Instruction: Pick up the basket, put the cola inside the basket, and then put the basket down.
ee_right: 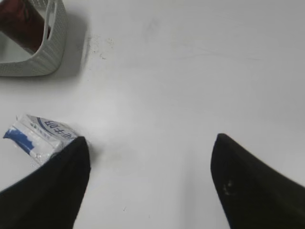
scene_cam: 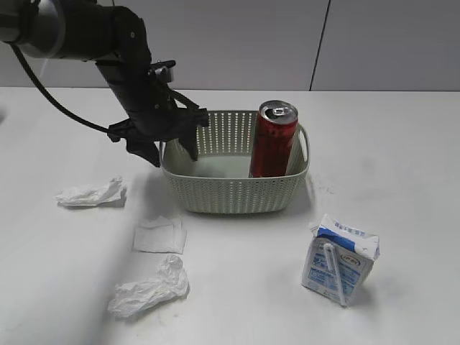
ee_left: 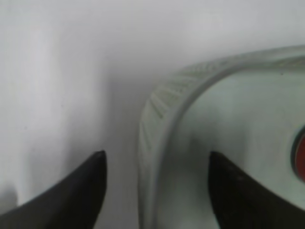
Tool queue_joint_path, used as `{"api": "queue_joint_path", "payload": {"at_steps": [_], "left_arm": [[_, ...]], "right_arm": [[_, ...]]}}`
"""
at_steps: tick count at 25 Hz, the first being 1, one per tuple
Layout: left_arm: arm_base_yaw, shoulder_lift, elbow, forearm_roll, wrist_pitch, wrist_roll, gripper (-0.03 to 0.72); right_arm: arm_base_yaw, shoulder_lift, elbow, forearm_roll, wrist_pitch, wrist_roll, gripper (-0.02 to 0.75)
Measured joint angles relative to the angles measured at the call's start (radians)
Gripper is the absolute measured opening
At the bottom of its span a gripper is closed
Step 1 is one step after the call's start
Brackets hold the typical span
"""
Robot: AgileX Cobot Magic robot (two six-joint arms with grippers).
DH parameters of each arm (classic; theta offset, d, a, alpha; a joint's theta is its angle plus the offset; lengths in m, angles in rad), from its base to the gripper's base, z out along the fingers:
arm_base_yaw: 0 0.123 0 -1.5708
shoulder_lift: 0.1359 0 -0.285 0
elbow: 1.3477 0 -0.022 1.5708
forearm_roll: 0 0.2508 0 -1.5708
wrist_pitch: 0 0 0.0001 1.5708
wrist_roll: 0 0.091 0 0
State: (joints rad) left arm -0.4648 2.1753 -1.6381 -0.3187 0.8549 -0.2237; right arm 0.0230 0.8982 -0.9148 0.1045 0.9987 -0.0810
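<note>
Going from the left edge of the white table we count three pieces of crumpled or folded tissue: one wad toward the left edge, one flat folded square nearer the middle, and one larger wad toward the front edge.

Next we see the left gripper, its two fingers spread and straddling the left wall of the one basket; one finger is outside the wall and one inside, with a gap on both sides in the left wrist view. The basket rests on the table near its middle.

Inside the basket, at its right end, stands the one cola, leaning slightly.

One blue-and-white drink carton stands toward the front right.

The right gripper hangs spread over bare table, gripping nothing.
</note>
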Motion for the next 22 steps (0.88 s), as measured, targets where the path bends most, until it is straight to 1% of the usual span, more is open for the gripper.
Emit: {"api": "queue_joint_path", "payload": {"at_steps": [2,3,5,10,13,15,18,21,22], "left_arm": [[0.000,-0.001,0.000,-0.014,0.005,0.025,0.624],[0.001,-0.004,0.000,-0.020,0.016,0.036,0.652],[0.008,-0.026,0.000,-0.027,0.045,0.049,0.678],[0.060,-0.137,0.000,-0.029,0.113,0.070,0.692],[0.099,-0.222,-0.001,-0.001,0.167,0.077,0.693],[0.122,-0.280,-0.001,0.045,0.222,0.080,0.693],[0.155,-0.359,-0.001,0.158,0.321,0.084,0.688],[0.187,-0.439,-0.001,0.271,0.353,0.088,0.682],[0.205,-0.468,-0.001,0.285,0.355,0.091,0.681]], "right_arm": [[0.000,-0.077,0.085,0.000,-0.014,0.000,0.594],[0.000,-0.117,0.119,0.001,-0.021,0.000,0.594],[0.000,-0.185,0.197,0.001,-0.037,-0.001,0.593],[0.000,-0.368,0.341,0.001,-0.053,-0.006,0.593],[0.000,-0.478,0.403,0.000,-0.060,-0.008,0.593],[0.000,-0.547,0.440,0.000,-0.062,-0.009,0.593],[0.000,-0.653,0.489,0.006,-0.057,-0.011,0.593],[0.000,-0.742,0.494,0.007,-0.055,-0.011,0.593],[0.000,-0.766,0.494,0.007,-0.055,-0.011,0.593]]}}
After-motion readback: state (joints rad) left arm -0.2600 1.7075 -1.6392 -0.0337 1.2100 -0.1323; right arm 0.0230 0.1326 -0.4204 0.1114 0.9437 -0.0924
